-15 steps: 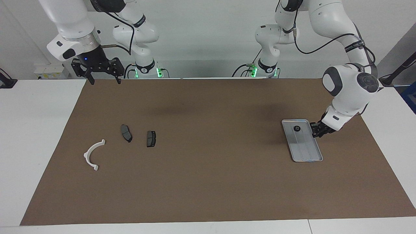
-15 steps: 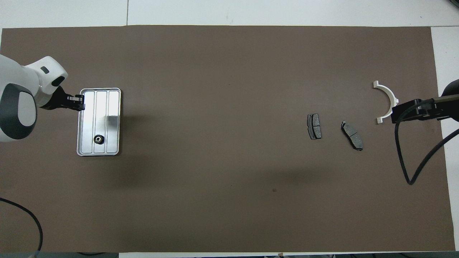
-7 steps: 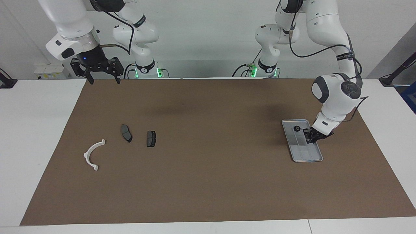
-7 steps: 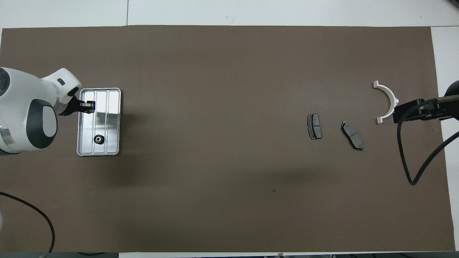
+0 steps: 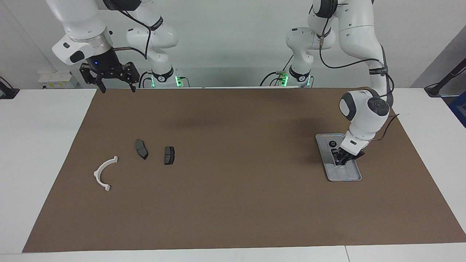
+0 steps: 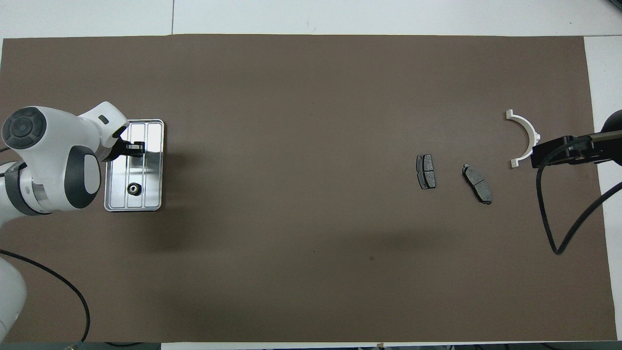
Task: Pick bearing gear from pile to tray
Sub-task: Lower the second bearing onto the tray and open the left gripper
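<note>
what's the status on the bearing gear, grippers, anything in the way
Left gripper shut, over the tray. Right gripper open, waiting up high. Bearing gear in tray. Nothing in the way.

Left hand (image 5: pixel 341 160) now over tray (image 5: pixel 355 178)

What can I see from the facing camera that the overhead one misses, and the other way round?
Only the facing view shows most of both arms, their bases with green lights, the wall, and the right gripper open, raised over the mat's edge nearest the white bracket, waiting.

Only the overhead view shows the tray's lengthwise ridges plainly.

Both show the left gripper shut over the tray, a small black gear lying in the tray's end nearer the robots, two brake pads and a white half-ring bracket toward the right arm's end.
</note>
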